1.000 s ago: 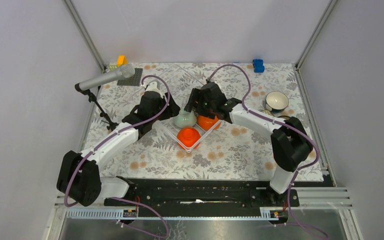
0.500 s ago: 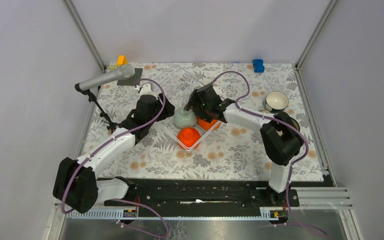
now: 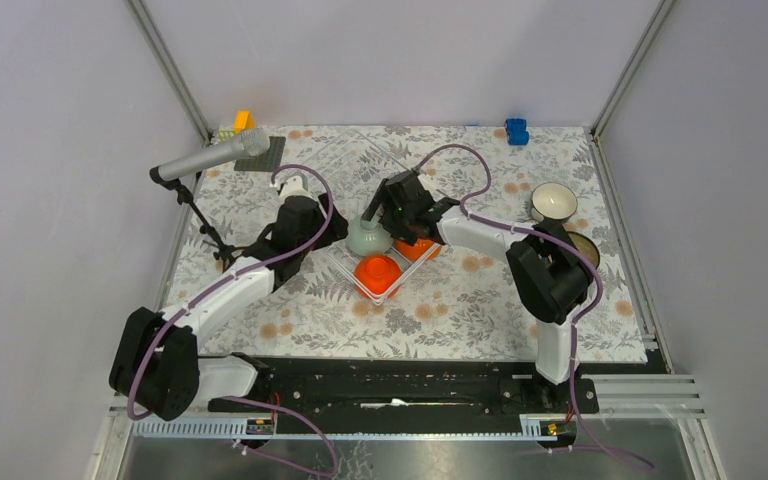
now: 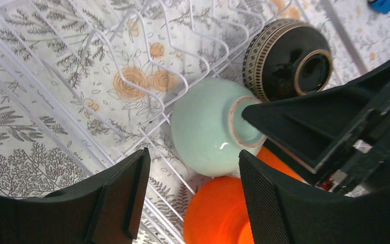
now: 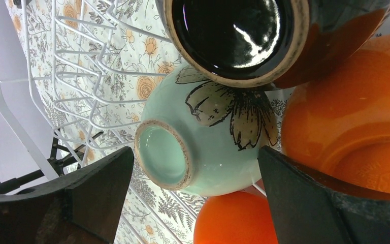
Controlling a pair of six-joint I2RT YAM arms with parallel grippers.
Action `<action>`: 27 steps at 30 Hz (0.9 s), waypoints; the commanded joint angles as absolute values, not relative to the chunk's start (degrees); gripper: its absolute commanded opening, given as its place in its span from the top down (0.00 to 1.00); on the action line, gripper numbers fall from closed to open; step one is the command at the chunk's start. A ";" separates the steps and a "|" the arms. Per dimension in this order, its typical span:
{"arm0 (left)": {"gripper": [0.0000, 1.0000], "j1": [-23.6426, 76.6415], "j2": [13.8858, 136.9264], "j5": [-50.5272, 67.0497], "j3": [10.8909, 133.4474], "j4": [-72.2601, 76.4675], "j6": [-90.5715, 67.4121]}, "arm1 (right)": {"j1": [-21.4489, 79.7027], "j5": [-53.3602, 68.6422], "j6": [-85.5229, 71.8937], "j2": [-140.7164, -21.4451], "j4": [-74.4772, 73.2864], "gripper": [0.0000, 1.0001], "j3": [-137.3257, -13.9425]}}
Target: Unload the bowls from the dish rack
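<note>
The left end effector [image 4: 192, 170] and right end effector [image 5: 193, 158] both gape, released, astride the mint-green ceramic bowl [image 3: 365, 237] in the white wire dish rack [image 3: 409, 273]. The right arm has drawn closer.

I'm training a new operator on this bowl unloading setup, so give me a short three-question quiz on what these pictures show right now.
1. True or false: the mint green bowl lies inside the dish rack.
2. Which one stands on the table, outside the rack? A. an orange bowl; B. the white bowl; C. the mint green bowl.
3. Fill in: the left gripper and the right gripper are both ____.
Key: 1 true; 2 B; 3 open.
</note>
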State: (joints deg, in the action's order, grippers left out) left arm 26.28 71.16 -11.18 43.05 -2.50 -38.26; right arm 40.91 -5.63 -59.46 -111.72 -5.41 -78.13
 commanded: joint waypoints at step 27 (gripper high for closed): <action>0.30 26.10 73.60 -5.36 45.54 -0.19 -40.57 | 40.08 -8.32 -38.91 -105.39 -6.49 0.35 -79.23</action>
